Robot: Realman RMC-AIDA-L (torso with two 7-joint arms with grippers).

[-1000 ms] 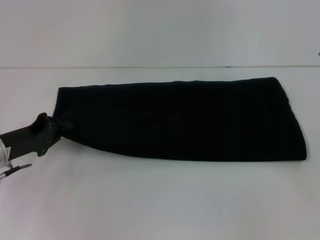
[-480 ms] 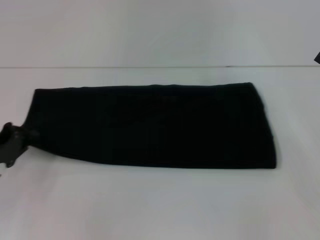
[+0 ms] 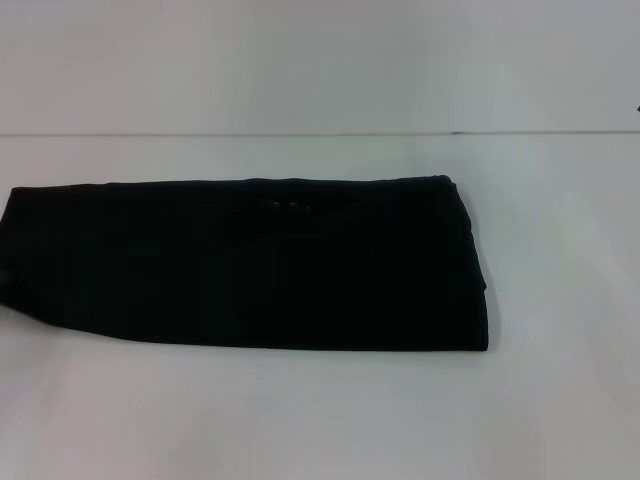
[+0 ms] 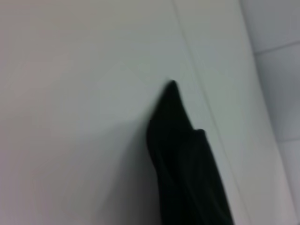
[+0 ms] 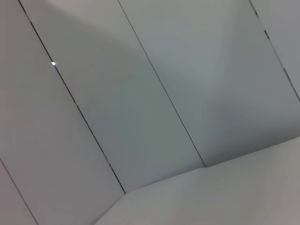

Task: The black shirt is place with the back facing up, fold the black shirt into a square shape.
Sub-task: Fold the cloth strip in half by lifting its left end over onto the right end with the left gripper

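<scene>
Across the middle of the frame the black shirt (image 3: 250, 265) lies on the white table (image 3: 320, 420) as a long band — soft, limp, best pinched at an end corner. Neither gripper shows, but the left is shut; the right one's state can't be told.

You have a plain white table (image 3: 320, 420) filling the head view from about nine o'clock round through six to three, its surface bare and evenly lit along the near side. A thin seam runs straight across toward twelve o'clock, and beyond that seam the white tabletop goes on (image 3: 320, 60). In the right wrist view you are looking at light grey wall panels (image 5: 154, 89) split by thin dark seams that run on a slant, with a lighter surface (image 5: 225, 197) meeting them at a crisp edge. The left wrist view shows you the same white tabletop (image 4: 70, 117).
</scene>
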